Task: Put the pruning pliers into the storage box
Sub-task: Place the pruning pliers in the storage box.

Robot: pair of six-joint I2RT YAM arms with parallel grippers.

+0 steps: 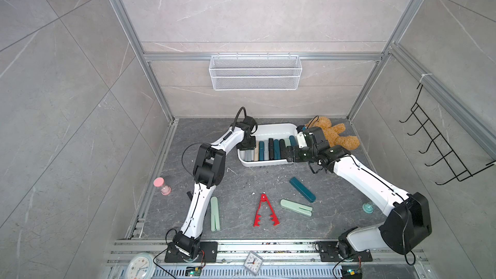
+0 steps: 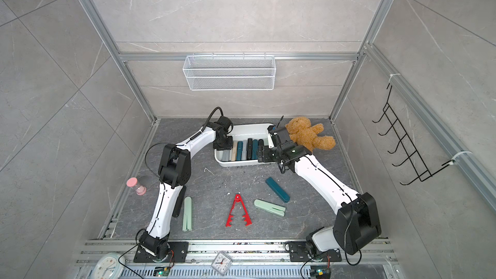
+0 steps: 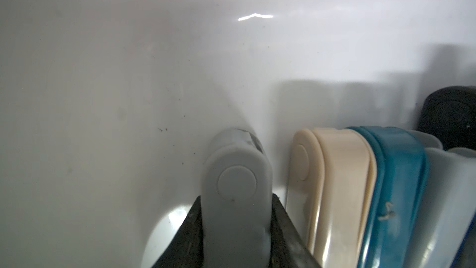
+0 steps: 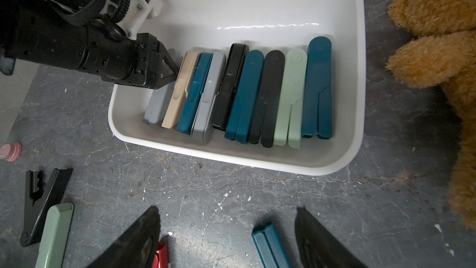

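Note:
The white storage box point(image 1: 276, 130) point(image 4: 257, 161) holds a row of several pruning pliers point(image 4: 247, 94) standing side by side. My left gripper point(image 3: 237, 198) point(image 1: 246, 144) is down in the box's left end, shut on a grey pair point(image 3: 237, 176) next to a beige one point(image 3: 332, 176). My right gripper point(image 4: 226, 210) point(image 1: 290, 154) hangs open and empty over the box's right end. Loose pliers lie on the floor: dark teal point(image 1: 302, 189), mint V-shaped point(image 1: 296, 207), toothed red point(image 1: 265, 212), straight mint point(image 1: 215, 213) and black point(image 2: 179, 202).
A brown teddy bear point(image 1: 332, 132) lies against the box's right side. A white wire basket point(image 1: 255, 72) hangs on the back wall, a black hook rack point(image 1: 440, 151) on the right wall. A pink-capped jar point(image 1: 162, 186) stands left, and two clocks point(image 1: 252, 263) sit at the front rail.

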